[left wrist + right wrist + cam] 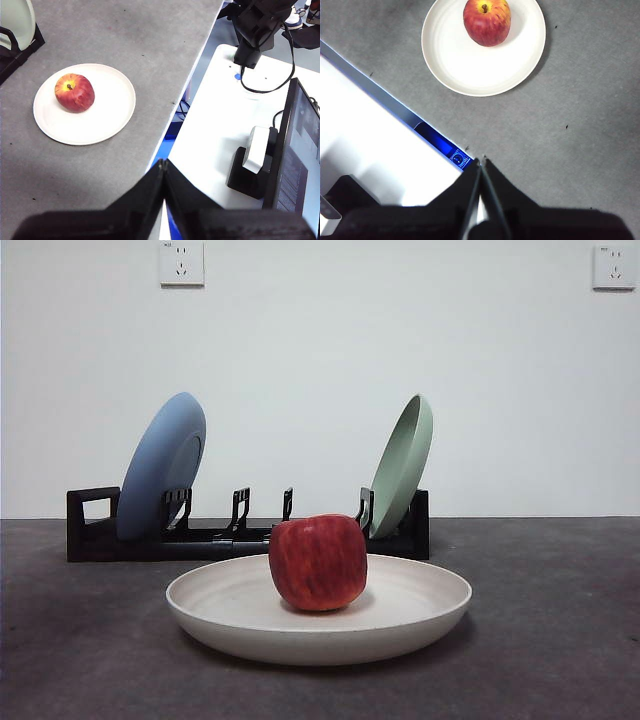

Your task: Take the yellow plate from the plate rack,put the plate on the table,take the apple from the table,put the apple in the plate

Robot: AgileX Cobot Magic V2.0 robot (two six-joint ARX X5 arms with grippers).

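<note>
Front view, left to right. Rack [250, 530] lay long and low at 12 o'clock behind the plate [420, 615]. Blue plate [160, 465] leaned in the prongs by the handle loop. Middle prongs stood bare. Green plate [402, 465] leaned at the far end. Two wall sockets showed high on the wall.

Plate sat flat on the table [560, 640], in front of the rack and apart from it. Cream, matte, wide and shallow, faint rings inside. Apple [318, 562] rested on it, a little toward 11 o'clock of centre in the left wrist view. Red with darker streaks, yellowish round the stem, upright, stem up.

Left gripper [163, 167] was off the table's edge, well clear of the plate, jaws pressed together on nothing. Right gripper [481, 167] hung near the table's edge, 6 o'clock of the plate in its own view, jaws likewise closed and empty.

Judgement: task looks complete. What remains is only to keep both arms clear of the plate, so nothing nudges the rim or rolls the apple.
</note>
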